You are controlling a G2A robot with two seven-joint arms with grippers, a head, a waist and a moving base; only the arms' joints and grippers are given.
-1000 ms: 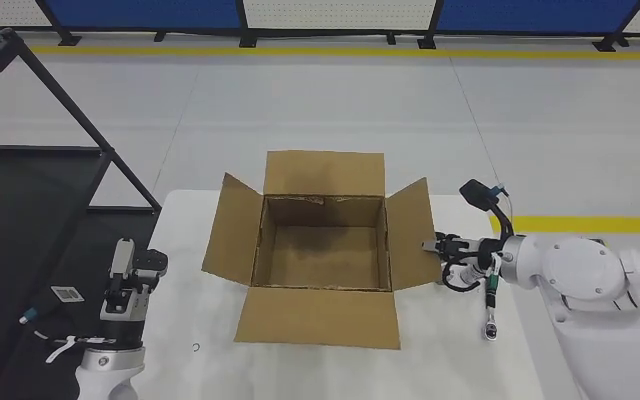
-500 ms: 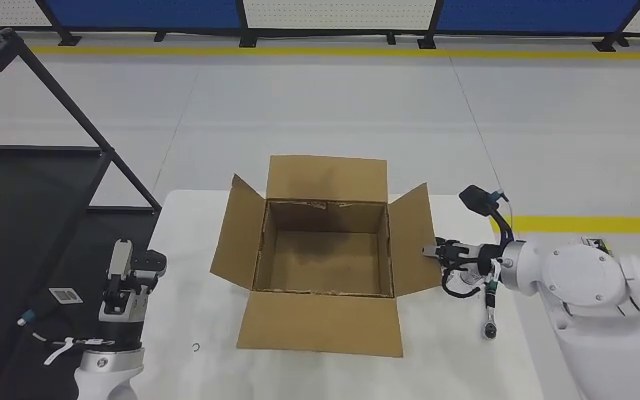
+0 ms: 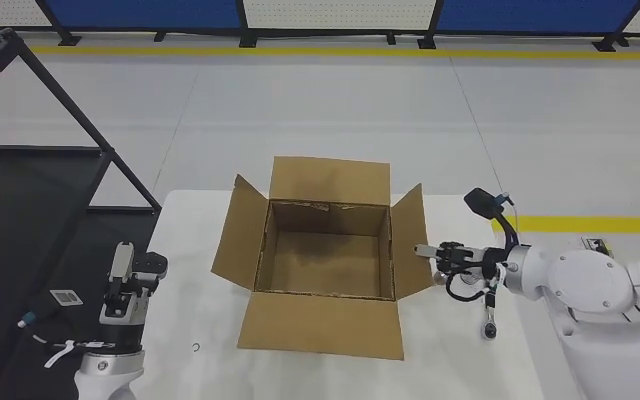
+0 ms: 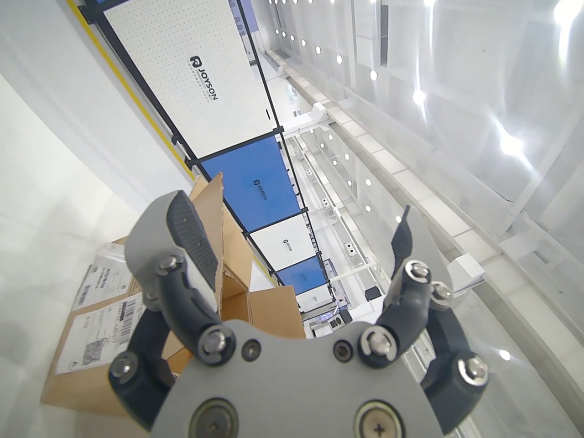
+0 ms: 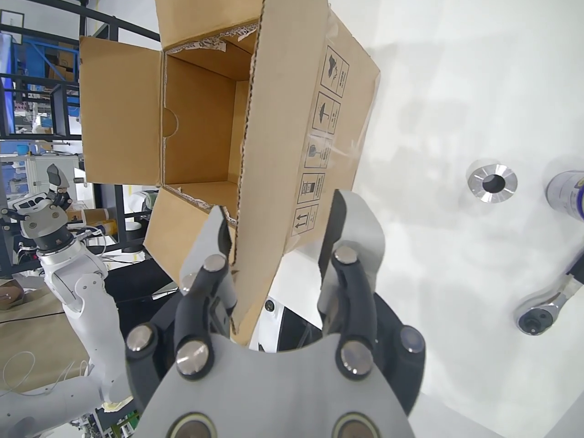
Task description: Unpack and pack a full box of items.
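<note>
White table (image 3: 190,300) in a bright hall, blue and white panels behind. On it, near the middle, box (image 3: 320,322): open, all four flaps splayed, bare inside as far as can be seen. Right gripper (image 5: 280,209) astride the right flap (image 5: 283,93), jaws apart, cardboard between them but not clamped. Left gripper (image 4: 294,211) raised at the table's left edge, jaws spread wide, holding nothing, well apart from box. Beside the right arm: ratchet (image 5: 543,312), socket (image 5: 492,183), can (image 5: 568,193) (seemingly out of the box). Likely between unpacking and repacking, with the flap being tended. Next: either pinch the flap to keep the mouth wide, or back straight off without dragging the box, then go for the ratchet.
</note>
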